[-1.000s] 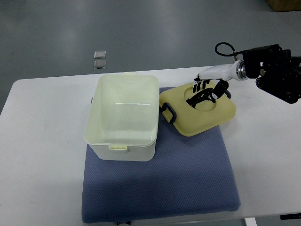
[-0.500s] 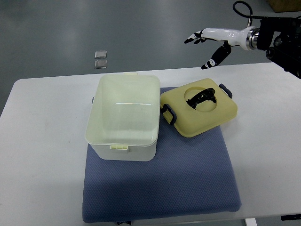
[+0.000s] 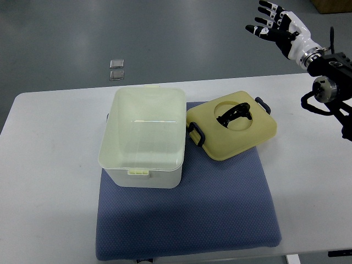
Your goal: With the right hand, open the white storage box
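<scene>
The white storage box (image 3: 143, 136) stands open and empty on the left part of a blue mat (image 3: 187, 220). Its pale yellow lid (image 3: 234, 132) lies flat on the mat right beside the box, tilted askew, with a black handle (image 3: 234, 114) in its round recess and dark clips at two ends. My right hand (image 3: 275, 25) is raised high at the top right, well away from the lid, fingers spread and holding nothing. The left arm does not show.
The mat lies on a white table (image 3: 49, 165). Two small square tiles (image 3: 116, 69) lie on the grey floor beyond the table's far edge. My right forearm and its black joint (image 3: 330, 88) hang over the table's right end.
My right hand let go of the lid handle, lifted up and away to the upper right, and turned palm outward with fingers spread. The lid stayed on the mat.
</scene>
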Robot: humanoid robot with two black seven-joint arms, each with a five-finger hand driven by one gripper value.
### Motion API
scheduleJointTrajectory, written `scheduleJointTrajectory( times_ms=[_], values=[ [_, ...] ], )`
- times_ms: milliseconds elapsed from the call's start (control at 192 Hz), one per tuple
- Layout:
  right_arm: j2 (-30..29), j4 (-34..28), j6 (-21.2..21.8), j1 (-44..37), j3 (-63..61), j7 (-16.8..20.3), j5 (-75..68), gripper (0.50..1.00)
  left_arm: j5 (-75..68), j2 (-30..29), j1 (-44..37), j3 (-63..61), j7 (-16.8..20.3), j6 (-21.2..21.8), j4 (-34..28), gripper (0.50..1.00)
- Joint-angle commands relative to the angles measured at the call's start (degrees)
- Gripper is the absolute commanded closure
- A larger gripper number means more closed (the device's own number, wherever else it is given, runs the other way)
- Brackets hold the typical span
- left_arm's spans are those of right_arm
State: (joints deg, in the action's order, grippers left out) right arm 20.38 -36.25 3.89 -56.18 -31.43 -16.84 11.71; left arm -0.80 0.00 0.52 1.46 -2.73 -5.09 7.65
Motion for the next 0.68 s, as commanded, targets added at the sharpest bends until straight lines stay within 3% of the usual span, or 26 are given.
scheduleJointTrajectory(
  times_ms=[0,214,271,672],
  values=[
    [-0.4,0.2,-0.3,1.8,0.0,0.2,-4.9,0.644,-0.1,0.0,0.0,0.0,0.0,0.0,0.0,0.500],
    [-2.1,0.2,-0.4,4.7,-0.1,0.0,-5.6,0.642,0.0,0.0,0.0,0.0,0.0,0.0,0.0,0.500],
    [-2.2,0.1,-0.2,5.6,-0.1,-0.3,-5.6,0.581,0.0,0.0,0.0,0.0,0.0,0.0,0.0,0.500],
    [-2.4,-0.1,0.5,7.5,-0.1,-0.7,-5.0,0.574,0.0,0.0,0.0,-0.1,0.0,0.0,0.0,0.500]
  ],
)
